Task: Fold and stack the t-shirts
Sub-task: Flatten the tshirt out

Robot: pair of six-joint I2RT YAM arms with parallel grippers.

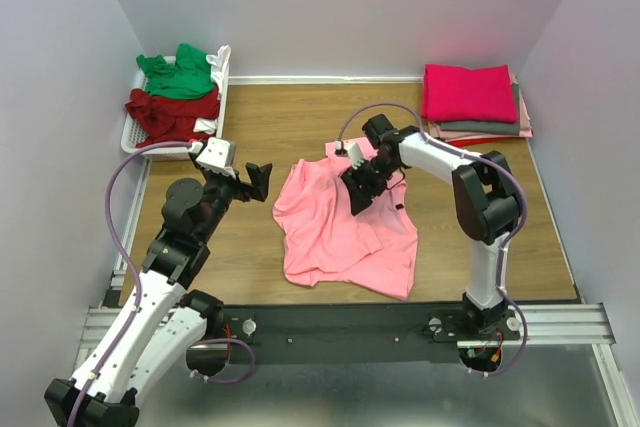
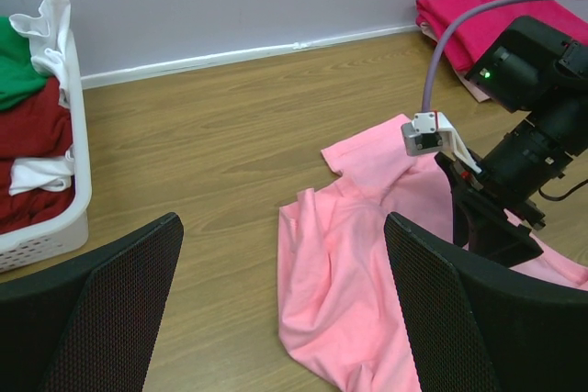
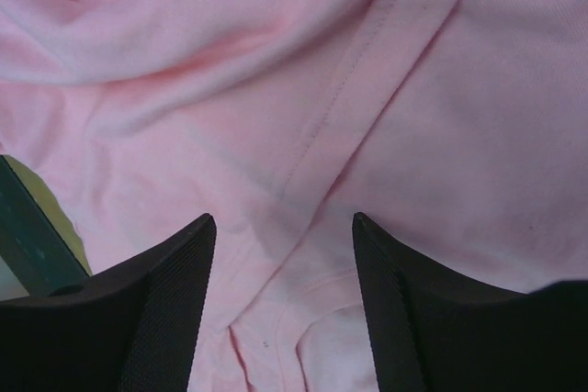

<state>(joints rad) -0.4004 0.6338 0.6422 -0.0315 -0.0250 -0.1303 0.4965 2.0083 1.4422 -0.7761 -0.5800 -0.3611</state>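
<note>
The light pink t-shirt [image 1: 345, 232] lay crumpled on the bench, well right of the white basket [image 1: 150, 150]. The right jaws stood partly open over its seam, gripping nothing. The left jaws gaped empty between basket and shirt. It looked soft and limp; I'd pinch that seam.

the left arm [image 1: 150, 292] and the right arm [image 1: 480, 202] are glossy white shells between chunky black joints, on a flat black base plate [image 1: 330, 332]. a lavender cable [image 1: 113, 202] loops along each. the right wrist bears a small white camera block [image 2: 424, 133] and a green light [image 2: 485, 72]. the left gripper [image 2: 282, 227] has black fingers [image 2: 101, 309], finely dotted; the right gripper [image 3: 280, 222] is matte black.
</note>
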